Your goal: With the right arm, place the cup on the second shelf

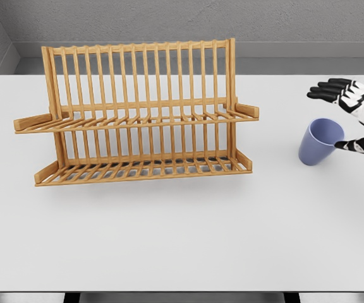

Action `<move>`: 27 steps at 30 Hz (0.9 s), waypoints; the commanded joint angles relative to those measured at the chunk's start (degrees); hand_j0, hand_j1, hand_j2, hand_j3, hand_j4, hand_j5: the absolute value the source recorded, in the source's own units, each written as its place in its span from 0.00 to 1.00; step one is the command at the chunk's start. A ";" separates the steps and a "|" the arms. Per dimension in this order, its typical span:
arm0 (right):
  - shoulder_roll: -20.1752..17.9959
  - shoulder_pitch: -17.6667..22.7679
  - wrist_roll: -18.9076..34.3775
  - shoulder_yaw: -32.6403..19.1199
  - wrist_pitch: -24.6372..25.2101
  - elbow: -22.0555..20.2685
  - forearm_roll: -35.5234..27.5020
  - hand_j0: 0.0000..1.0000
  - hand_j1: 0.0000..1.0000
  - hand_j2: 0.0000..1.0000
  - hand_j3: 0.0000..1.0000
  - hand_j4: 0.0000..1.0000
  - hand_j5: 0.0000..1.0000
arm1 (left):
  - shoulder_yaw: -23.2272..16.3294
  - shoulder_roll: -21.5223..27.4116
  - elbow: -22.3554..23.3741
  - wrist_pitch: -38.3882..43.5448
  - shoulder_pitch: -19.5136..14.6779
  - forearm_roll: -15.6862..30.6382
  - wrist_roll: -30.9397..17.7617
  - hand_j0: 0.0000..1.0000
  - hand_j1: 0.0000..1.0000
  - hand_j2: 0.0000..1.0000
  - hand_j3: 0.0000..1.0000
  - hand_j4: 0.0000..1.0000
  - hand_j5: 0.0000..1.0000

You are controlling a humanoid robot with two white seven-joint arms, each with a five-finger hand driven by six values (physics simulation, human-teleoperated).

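Blue-lavender cup (319, 142) standing on white tabletop (182, 240), far right side, tilted so its open mouth faces up and toward the right. Well apart from wooden dish rack (138, 113), w/ bare tabletop between them. Right hand (352, 117) coming in from right edge, white shell w/ black fingers (328, 89). Fingers spread and extended to the left above and behind cup's rim, not wrapped round it. Black thumb tip (346, 145) reaching in from right at cup's rim, touching or just beside it; can't tell which. Hand open around the cup mouth, nothing gripped as far as visible. Cup bottom looks to be resting on tabletop, soft shadow under it. Rack sitting mid-left on tabletop, light wood, two tiers: upper slatted shelf (138, 120) roughly at mid height of rack, lower slatted shelf (144, 169) near the tabletop. Tall row of upright dowels along the back, rising above upper shelf. Both shelves sloping slightly, front rail ends sticking out left and right. No items on either shelf. Rack shadow falling on tabletop beneath and in front of lower shelf. Grey wall (182, 19) behind tabletop's far edge. Dark legs or supports just visible under tabletop's near edge at bottom of view. Left arm not seen anywhere in head view.
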 commanded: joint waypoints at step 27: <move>3.52 -27.95 32.14 16.75 0.03 16.94 -0.21 1.00 1.00 1.00 1.00 1.00 1.00 | 0.00 0.00 0.00 0.00 0.00 0.00 -0.01 1.00 1.00 1.00 1.00 1.00 1.00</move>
